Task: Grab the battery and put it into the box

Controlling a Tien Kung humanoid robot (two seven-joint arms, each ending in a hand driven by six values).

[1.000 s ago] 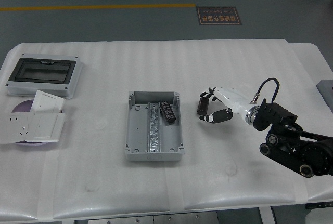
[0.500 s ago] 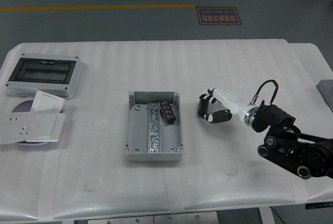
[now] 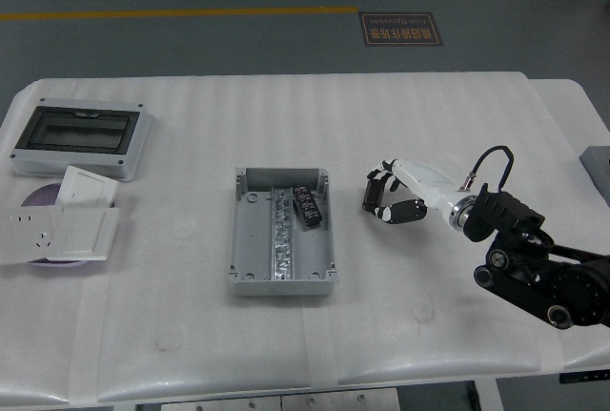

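An open grey box stands in the middle of the white table. A black battery lies inside it, in the far right part next to a metal rail. My right hand, white with black fingers, is just right of the box, apart from it, low over the table. Its fingers hold another black battery. The black right arm comes in from the lower right. The left arm is out of sight.
A grey enclosure with a dark clear lid sits at the far left. In front of it lie white socket panels on a purple disc. A grey object shows at the right edge, on the table.
My right hand has barely moved. The battery in the box stays there.
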